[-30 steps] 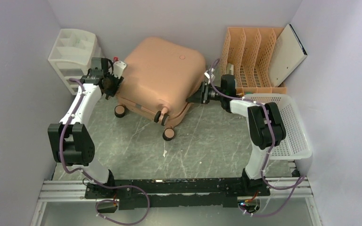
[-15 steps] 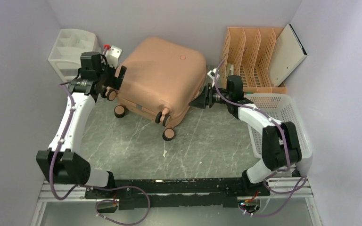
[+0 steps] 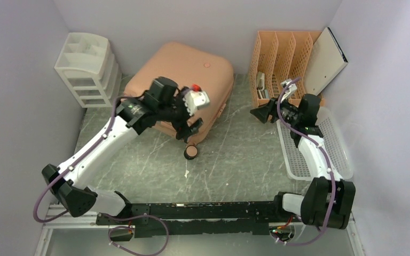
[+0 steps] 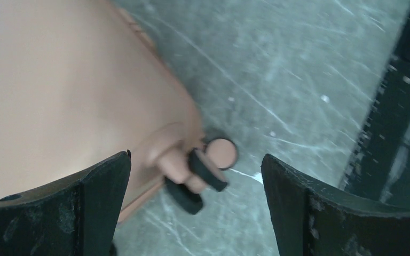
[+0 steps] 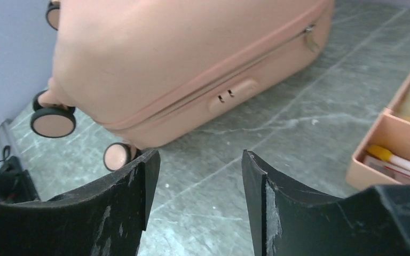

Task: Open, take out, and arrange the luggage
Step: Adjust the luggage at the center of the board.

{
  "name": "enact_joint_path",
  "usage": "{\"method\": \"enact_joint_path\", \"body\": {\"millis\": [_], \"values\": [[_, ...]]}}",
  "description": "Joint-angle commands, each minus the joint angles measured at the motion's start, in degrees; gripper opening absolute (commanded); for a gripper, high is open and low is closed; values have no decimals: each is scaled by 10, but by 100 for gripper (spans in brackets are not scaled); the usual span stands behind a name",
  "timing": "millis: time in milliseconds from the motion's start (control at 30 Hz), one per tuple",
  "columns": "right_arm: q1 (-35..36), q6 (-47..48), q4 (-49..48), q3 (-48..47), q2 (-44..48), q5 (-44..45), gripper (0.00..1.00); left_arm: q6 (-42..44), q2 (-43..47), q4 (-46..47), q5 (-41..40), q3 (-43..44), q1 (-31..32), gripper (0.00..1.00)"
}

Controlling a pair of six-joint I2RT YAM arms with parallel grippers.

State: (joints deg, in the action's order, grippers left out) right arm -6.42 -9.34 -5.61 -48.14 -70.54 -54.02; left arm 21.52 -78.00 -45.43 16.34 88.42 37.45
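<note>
Left gripper (image 4: pixel 195 178) of mine hangs wide open and empty over the near corner of the luggage (image 3: pixel 184 66), looking down past the shell at a wheel (image 4: pixel 221 153). My right gripper (image 5: pixel 197 160) is also parted with nothing between its jaws. It sits in the gap between the luggage and the rack (image 3: pixel 283 58), facing the side with the zip.

The luggage lies flat at the back middle of the table (image 3: pixel 235 165), closed, with its wheels toward me. None of the opening looks done.

Several things could go wrong from here, as I judge it:

- The shell is smooth and rounded. If I pinch it anywhere but an edge, my fingers will likely slide off.
- It may shift when shoved (I can't tell whether the wheels bear on the table). A sideways push from one gripper with the other not bracing could send it toward the drawers (image 3: pixel 85 64) or the rack.
- The zip pull (image 5: pixel 310 38) is small and lies flat against the seam. A slightly off approach would close my right jaws on nothing, or jam a fingertip against the shell.
- My right arm works close to the rack and the basket (image 3: pixel 347 160), so a wide swing could knock either.
- My left jaws hover near the wheel and could snag it and drag the luggage.
</note>
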Motion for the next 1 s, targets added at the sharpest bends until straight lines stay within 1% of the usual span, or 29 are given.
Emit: {"method": "enact_joint_path", "body": {"millis": [0, 67, 133, 367, 400, 567, 700, 800, 900, 933, 967], "values": [[-38, 48, -16, 27, 51, 19, 63, -15, -18, -47, 8, 17, 44, 96], [-57, 46, -17, 27, 58, 15, 63, -31, -27, -37, -53, 12, 54, 96], [-76, 36, -33, 37, 67, 7, 63, -41, -33, -30, -95, 1, 61, 96], [-110, 25, -58, 51, 70, 0, 63, -63, -31, -7, -162, -46, 77, 96], [-111, 24, -60, 52, 69, -1, 63, -64, -34, -7, -185, -50, 77, 96], [-114, 29, -65, 57, 65, -2, 63, -68, -29, -6, -182, -71, 78, 96], [-118, 28, -69, 58, 64, -6, 63, -68, -27, -4, -196, -87, 78, 96], [-118, 20, -76, 62, 65, -11, 63, -70, -38, 2, -199, -102, 78, 96], [-120, 19, -78, 63, 66, -13, 63, -72, -61, 3, -194, -92, 78, 96], [-120, 20, -78, 63, 66, -13, 63, -72, -70, 0, -193, -82, 78, 95], [-120, 21, -77, 62, 67, -13, 63, -72, -79, -4, -192, -73, 78, 92]]}}
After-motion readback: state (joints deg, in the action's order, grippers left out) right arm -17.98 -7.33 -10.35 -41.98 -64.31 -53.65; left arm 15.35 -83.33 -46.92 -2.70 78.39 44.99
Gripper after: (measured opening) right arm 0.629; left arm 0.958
